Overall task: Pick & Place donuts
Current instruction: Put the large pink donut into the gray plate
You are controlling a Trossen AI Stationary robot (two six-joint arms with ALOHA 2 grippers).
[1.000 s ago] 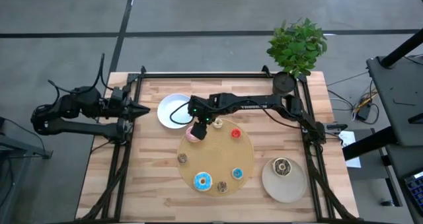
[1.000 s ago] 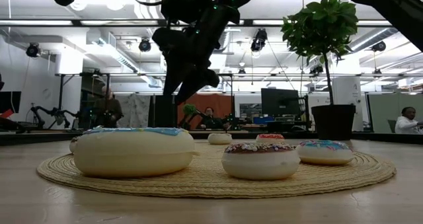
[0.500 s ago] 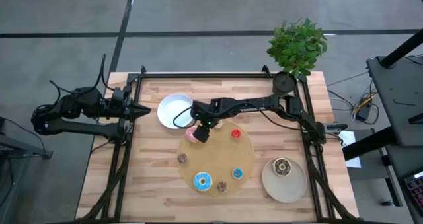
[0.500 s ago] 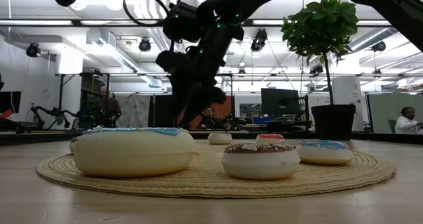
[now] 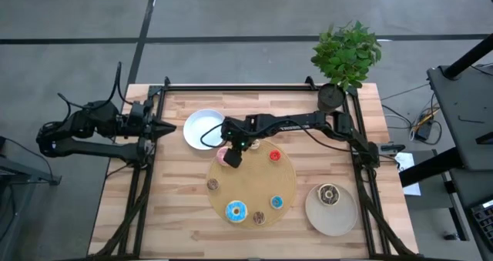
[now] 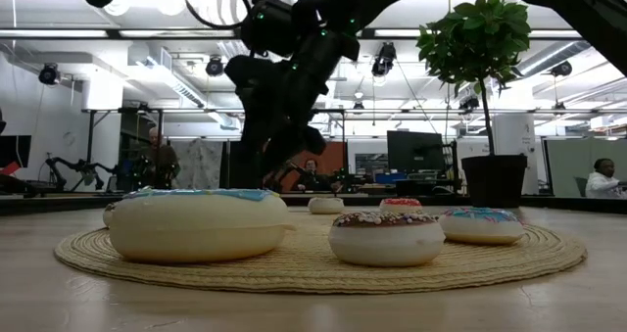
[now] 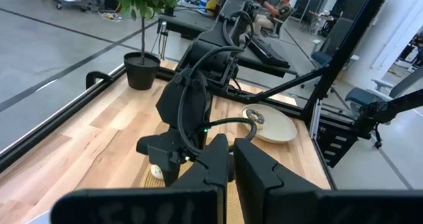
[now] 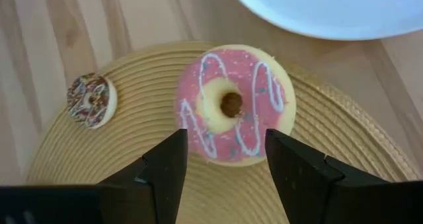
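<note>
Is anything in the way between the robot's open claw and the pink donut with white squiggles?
Nothing visible. The right gripper hangs open directly over the pink iced donut on the round woven mat, with clear space between its fingers and the donut.

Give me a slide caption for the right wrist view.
Open right pincer poised over the pink iced donut on the woven mat, white plate beyond.

Both arms are matte black, built of slim tubular links joined by blocky housings, with black cables looping loosely along them. The right arm [image 5: 293,125] carries pale lettering on its long link and small green lights on the wrist block just behind the jaws. The right gripper's fingers [image 8: 166,168] are broad, dark, angular wedges.
</note>
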